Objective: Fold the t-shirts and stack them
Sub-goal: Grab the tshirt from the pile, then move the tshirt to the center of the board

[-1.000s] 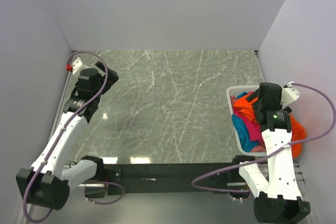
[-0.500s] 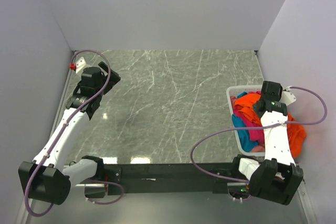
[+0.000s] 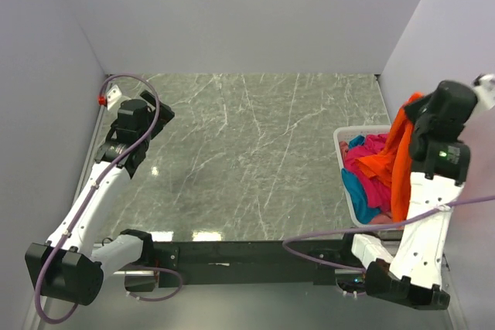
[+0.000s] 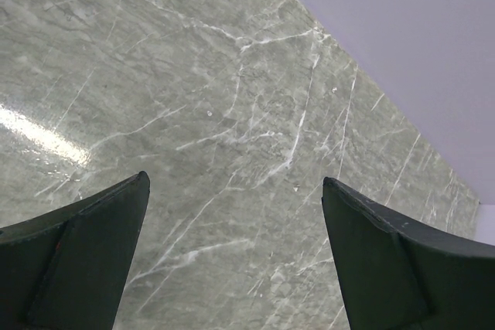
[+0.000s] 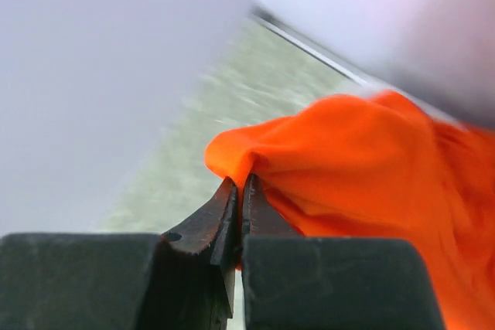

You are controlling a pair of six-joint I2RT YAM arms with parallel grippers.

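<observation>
An orange t-shirt (image 3: 401, 152) hangs in the air over the white basket (image 3: 341, 143) at the right edge of the table, pinched by my right gripper (image 5: 242, 185), which is shut on a fold of it (image 5: 363, 152). Magenta-pink (image 3: 370, 179) and teal-blue (image 3: 354, 188) t-shirts lie bunched in the basket below. Far from all of them, my left gripper (image 4: 234, 183) hovers open over bare marble at the back left, nothing between its fingers. In the top view the left gripper (image 3: 162, 110) sits near the left wall.
The grey marble tabletop (image 3: 247, 152) spreads between the two arms. White walls close in on the left, back and right. A small red-tipped fitting (image 3: 101, 99) is at the back left corner. A black rail (image 3: 247, 253) runs along the near edge.
My right gripper has shut on the orange t-shirt in the basket and risen, pulling it up and out. The left arm has barely shifted.
</observation>
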